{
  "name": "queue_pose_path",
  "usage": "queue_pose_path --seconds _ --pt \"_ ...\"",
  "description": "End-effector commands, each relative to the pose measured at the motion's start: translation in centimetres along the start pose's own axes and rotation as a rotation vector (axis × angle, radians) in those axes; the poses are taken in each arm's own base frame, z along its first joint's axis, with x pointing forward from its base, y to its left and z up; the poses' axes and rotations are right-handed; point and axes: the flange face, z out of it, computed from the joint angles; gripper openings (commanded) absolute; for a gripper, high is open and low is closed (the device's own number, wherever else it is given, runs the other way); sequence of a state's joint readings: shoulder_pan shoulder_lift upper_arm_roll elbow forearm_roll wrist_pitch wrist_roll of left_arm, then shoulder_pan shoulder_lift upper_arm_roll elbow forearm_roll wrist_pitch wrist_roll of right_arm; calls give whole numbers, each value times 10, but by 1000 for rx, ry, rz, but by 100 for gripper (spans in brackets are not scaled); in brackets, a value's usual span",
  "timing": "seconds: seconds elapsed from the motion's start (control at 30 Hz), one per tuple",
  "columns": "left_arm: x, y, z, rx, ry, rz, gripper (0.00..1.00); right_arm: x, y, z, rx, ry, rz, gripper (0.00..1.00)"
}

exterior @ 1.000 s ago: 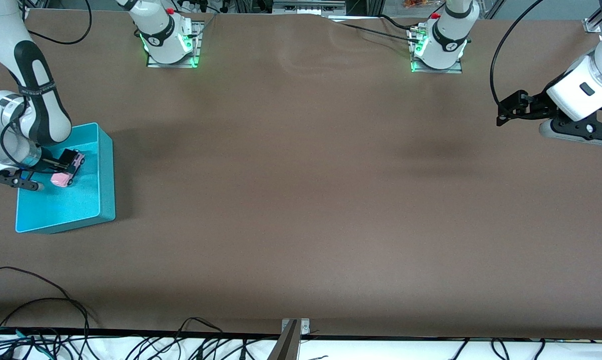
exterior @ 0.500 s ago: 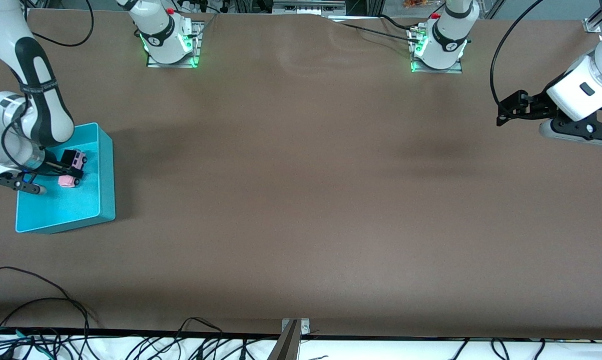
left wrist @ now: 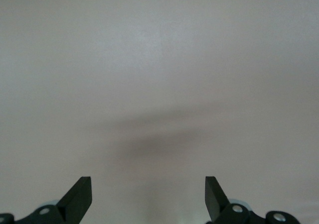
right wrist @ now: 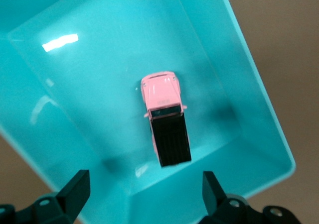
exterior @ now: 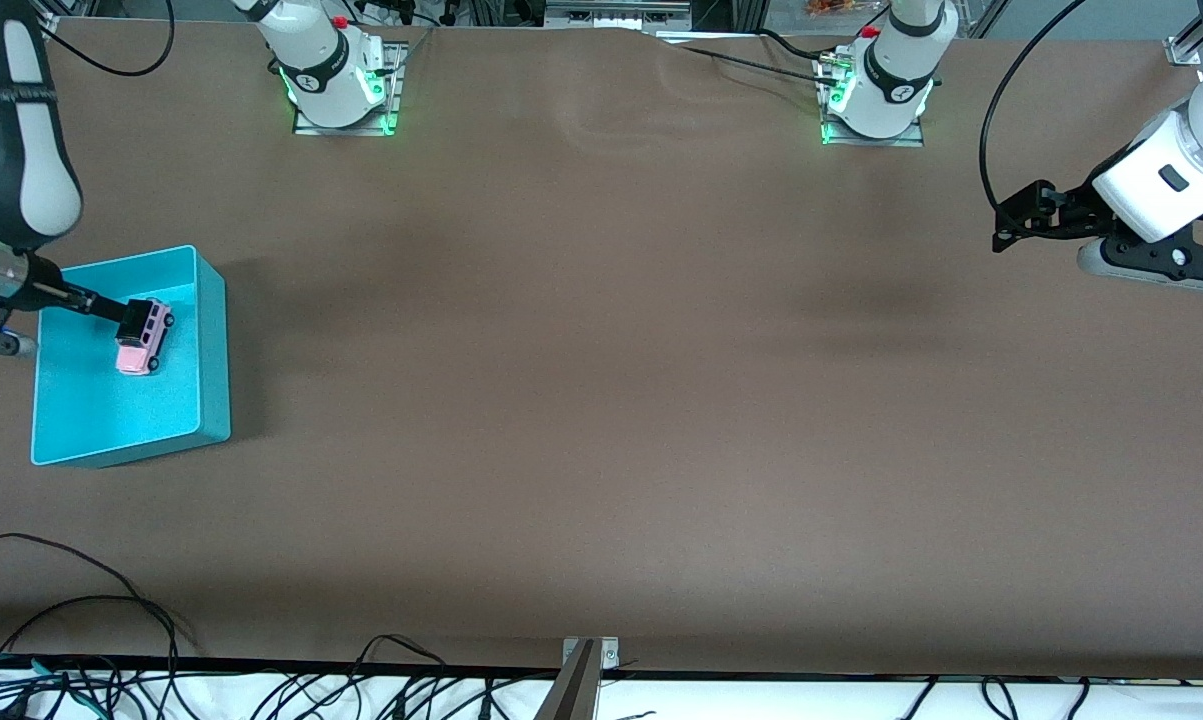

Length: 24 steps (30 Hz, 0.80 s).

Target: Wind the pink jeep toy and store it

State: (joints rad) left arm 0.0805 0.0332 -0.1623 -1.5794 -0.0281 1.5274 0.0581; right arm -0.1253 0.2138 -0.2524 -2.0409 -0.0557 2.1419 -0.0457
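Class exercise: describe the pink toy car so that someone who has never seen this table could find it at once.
Look toward the right arm's end of the brown table, where a teal bin stands. Inside it, on the floor, lies the pink jeep toy, below the open right gripper. It is the only thing in the bin: a tiny boxy car, light pink with a black rear roof.

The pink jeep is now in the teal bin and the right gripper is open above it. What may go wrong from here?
1. The right gripper hangs open right over the pink jeep toy; leaving low, a finger might knock the toy or the teal bin wall.
2. If the toy was wound, it may roll and bump the wall.
3. The left gripper waits open over bare table; little risk there.
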Motion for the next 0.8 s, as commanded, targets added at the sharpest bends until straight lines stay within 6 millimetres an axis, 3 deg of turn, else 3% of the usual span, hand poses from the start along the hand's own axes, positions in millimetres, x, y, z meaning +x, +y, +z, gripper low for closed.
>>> queue_pose_path --seconds 0.0,0.17,0.27,0.43,0.67,0.77 --pt "-1 -1 -5 -11 -1 -10 100 -26 0 -51 34 -2 1 100" --pt "-1 -1 -5 -11 -1 -10 100 -41 -2 -78 47 -8 -6 100" --pt "-1 -1 -5 -11 -1 -10 100 -52 -18 -100 53 -24 -37 100" --pt "-1 -1 -5 -11 -1 -10 100 -51 -31 -144 53 16 -63 100" --pt "-1 -1 -5 -11 -1 -10 100 -63 -28 -188 67 39 -67 100" --pt "-1 -1 -5 -11 -1 -10 100 -66 -42 -210 78 39 -89 100"
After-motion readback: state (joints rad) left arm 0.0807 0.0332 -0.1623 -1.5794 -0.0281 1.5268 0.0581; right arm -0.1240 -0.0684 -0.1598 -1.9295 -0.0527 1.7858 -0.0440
